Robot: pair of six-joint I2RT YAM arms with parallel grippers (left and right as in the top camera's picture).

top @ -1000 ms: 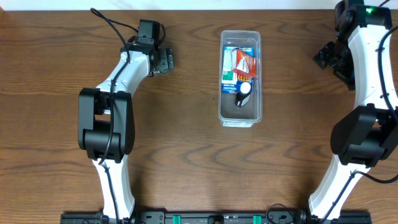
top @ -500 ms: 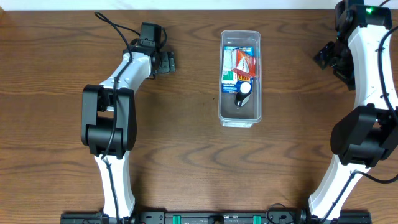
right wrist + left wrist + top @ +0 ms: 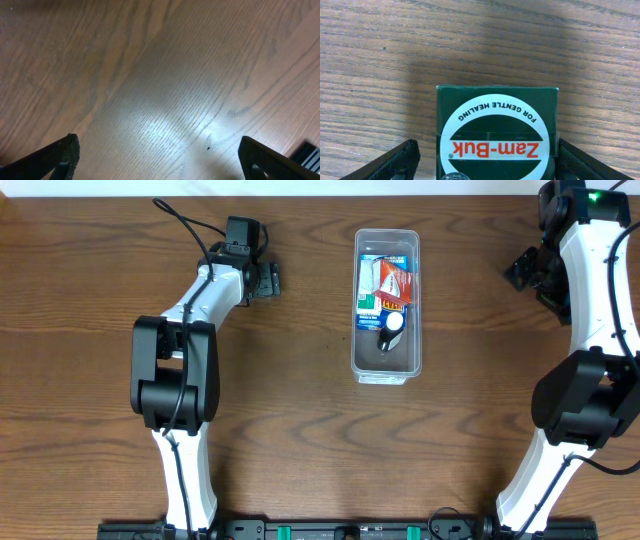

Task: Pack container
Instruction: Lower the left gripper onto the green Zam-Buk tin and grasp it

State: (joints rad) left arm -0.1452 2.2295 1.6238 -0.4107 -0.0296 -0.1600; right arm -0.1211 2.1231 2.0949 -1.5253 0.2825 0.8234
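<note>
Straddling the green Zam-Buk box (image 3: pixel 497 125), the left hand (image 3: pixel 264 278) sits well to the left of the container (image 3: pixel 388 362). Its fingers are spread either side of the box with a gap showing on one side, so nothing is gripped yet. The right hand (image 3: pixel 524 270), well to the container's right, is spread wide over bare desk (image 3: pixel 300 410) and holds nothing. The container carries several packets (image 3: pixel 385 285) toward its far end. The box sits off-centre between the fingers, so closing could shove or twist it, and the smooth carton might then slip during the carry across.
</note>
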